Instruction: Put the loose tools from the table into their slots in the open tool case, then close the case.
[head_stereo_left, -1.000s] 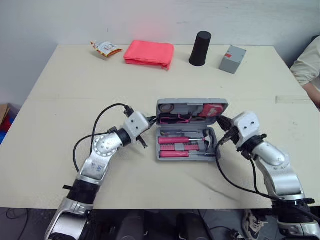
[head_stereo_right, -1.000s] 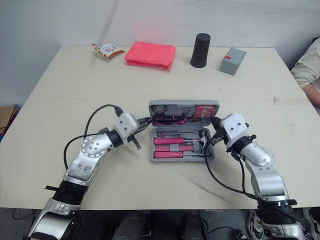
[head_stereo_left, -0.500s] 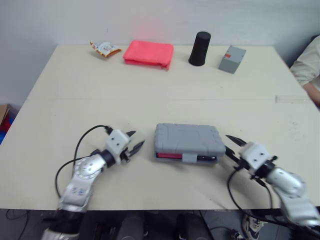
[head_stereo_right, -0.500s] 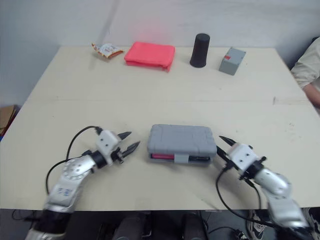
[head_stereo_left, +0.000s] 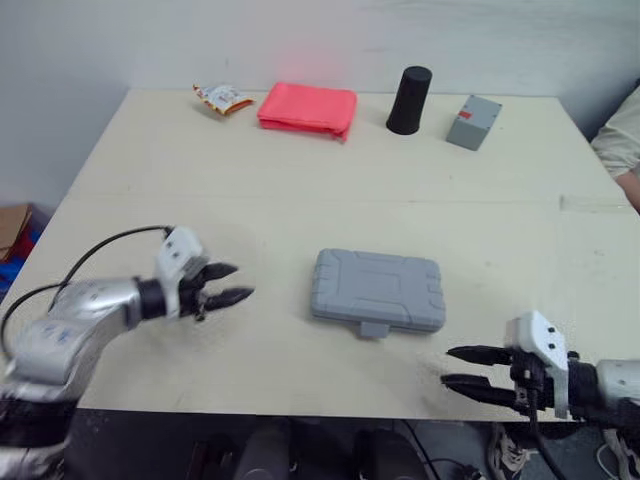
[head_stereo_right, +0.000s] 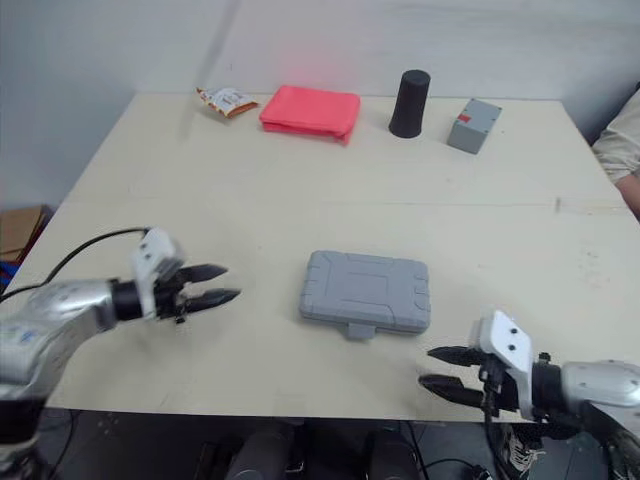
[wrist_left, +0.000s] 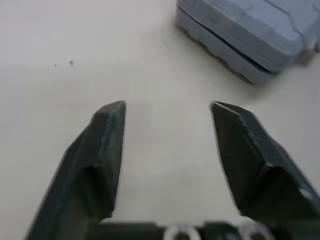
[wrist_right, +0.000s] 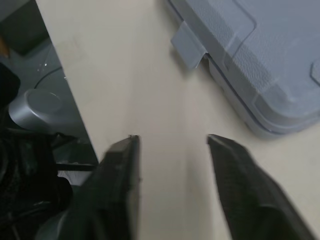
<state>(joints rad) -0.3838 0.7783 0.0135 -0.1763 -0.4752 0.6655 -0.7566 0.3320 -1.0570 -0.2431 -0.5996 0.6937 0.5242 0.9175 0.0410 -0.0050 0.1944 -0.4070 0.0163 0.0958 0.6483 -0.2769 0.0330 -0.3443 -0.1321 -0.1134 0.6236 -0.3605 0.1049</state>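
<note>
Lying shut near the middle of the table (head_stereo_left: 300, 190): tool case (head_stereo_left: 377, 291), grey, lid down, with no loose tools around it. Latch (wrist_right: 189, 44) on its near edge juts out; whether it is snapped home cannot be told.

Left gripper (head_stereo_left: 240, 281): fingers spread, empty, well apart from the case.

Right gripper (head_stereo_left: 447, 366): fingers spread, empty, at the table's front edge.

Task status: seemingly complete, save perhaps pressing the latch.

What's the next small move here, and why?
Probably move the right gripper to the latch and press it flat. The case lies closed, but its front latch seems to stick out unfastened, and that gripper, open, is nearest it.
</note>
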